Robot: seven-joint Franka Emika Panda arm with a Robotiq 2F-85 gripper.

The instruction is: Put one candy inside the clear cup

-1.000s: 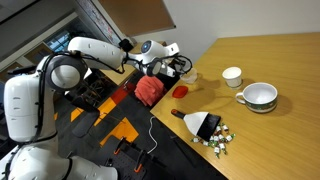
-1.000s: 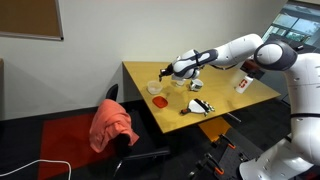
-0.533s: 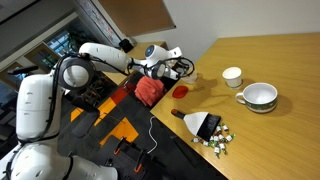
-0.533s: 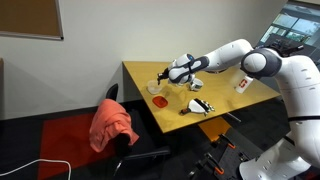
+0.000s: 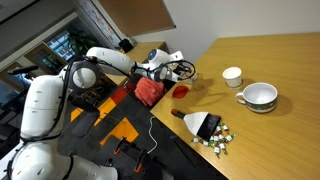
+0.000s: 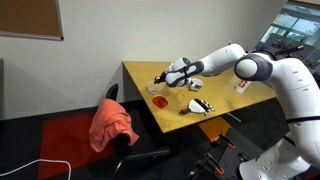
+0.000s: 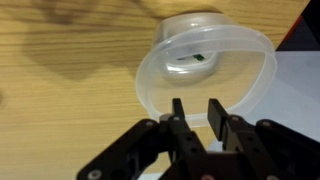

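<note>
In the wrist view the clear cup (image 7: 150,72) stands right under me on the wooden table, seen from above. A small green candy (image 7: 201,57) lies inside it. My gripper (image 7: 193,103) hangs over the cup's near rim, fingers a little apart with nothing between them. In both exterior views the gripper (image 5: 183,70) (image 6: 163,78) is at the table's corner edge. A pile of wrapped candies (image 5: 217,140) lies beside a white and black scoop-like thing (image 5: 205,125) near the table's edge.
A red flat lid-like thing (image 5: 180,91) (image 6: 160,101) lies next to the gripper. An opaque white cup (image 5: 232,76) and a white green-rimmed mug (image 5: 259,96) stand farther in. A chair with red cloth (image 6: 112,127) stands off the table's corner.
The arm has moved down at the table's corner edge and its elbow has swung. The gripper stays over the same corner area. The things on the table have not moved.
</note>
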